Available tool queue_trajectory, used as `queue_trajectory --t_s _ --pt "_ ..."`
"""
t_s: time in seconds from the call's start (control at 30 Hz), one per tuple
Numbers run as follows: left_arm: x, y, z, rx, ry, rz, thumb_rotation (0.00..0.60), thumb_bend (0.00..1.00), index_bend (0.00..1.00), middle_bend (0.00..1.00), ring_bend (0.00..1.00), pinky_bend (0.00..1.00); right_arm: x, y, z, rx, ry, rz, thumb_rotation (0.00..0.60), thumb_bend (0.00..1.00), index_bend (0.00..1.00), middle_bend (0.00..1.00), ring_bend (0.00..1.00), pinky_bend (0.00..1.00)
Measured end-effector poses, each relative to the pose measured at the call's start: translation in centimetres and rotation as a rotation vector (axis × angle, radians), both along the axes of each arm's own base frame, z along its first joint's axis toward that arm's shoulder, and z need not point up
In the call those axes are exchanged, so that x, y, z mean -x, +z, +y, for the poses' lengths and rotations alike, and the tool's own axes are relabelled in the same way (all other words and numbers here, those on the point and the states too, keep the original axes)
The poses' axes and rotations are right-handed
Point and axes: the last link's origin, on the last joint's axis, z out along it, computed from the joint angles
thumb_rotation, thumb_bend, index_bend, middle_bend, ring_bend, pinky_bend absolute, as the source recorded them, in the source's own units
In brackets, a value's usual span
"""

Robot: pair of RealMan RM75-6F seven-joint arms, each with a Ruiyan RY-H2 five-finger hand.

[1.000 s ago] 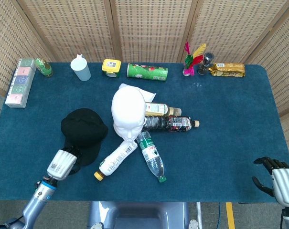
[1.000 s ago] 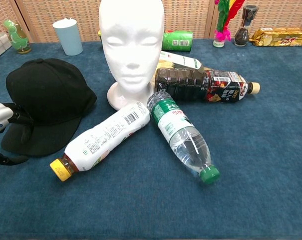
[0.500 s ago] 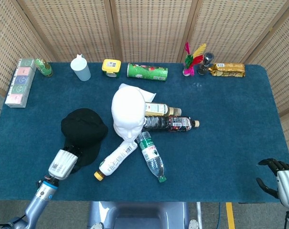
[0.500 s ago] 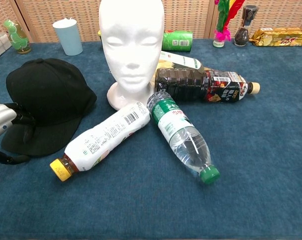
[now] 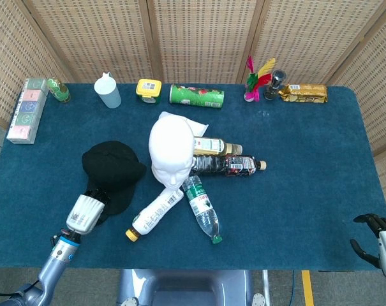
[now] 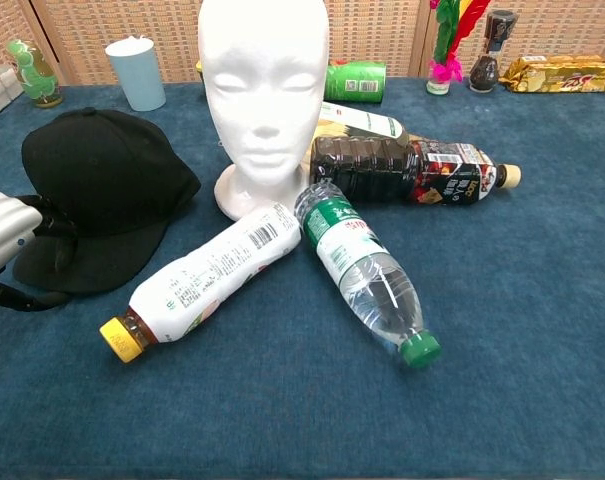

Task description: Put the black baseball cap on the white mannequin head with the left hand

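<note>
The black baseball cap (image 5: pixel 113 169) (image 6: pixel 102 190) sits left of the white mannequin head (image 5: pixel 171 150) (image 6: pixel 264 90), which stands upright mid-table. My left hand (image 5: pixel 84 213) (image 6: pixel 7 245) is at the cap's near edge and grips the brim, with dark fingers above and below it. The brim looks slightly raised off the blue cloth. My right hand (image 5: pixel 378 241) hangs at the table's near right corner, fingers apart and holding nothing; the chest view does not show it.
Four bottles lie around the head's base: a white one with a yellow lid (image 6: pixel 207 278), a clear one with a green lid (image 6: pixel 367 275), a dark one, and a pale one with a white label. A pale cup (image 5: pixel 108 92), a green can (image 5: pixel 196 95) and a gold packet (image 5: pixel 303 93) line the back edge.
The cap has shifted a little toward the back and right with my left hand on its brim. My right hand has drawn further down and right, toward the frame corner.
</note>
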Motion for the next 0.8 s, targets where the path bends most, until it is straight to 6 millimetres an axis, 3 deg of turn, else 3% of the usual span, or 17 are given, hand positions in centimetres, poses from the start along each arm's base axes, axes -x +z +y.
queue_trajectory --t_s 0.43,0.8 --pt "-2.3 1.4 3.8 -0.087 -0.041 -0.089 0.600 0.28 0.60 0.53 0.35 0.57 0.0 0.4 0.3 0.018 0.004 0.000 0.600 0.26 0.39 0.42 0.46 0.48" --pt "-3.7 3.5 8.1 -0.166 -0.001 -0.153 0.600 0.28 0.55 0.43 0.30 0.54 -0.2 0.7 0.2 0.030 0.007 0.009 0.600 0.26 0.39 0.42 0.46 0.48"
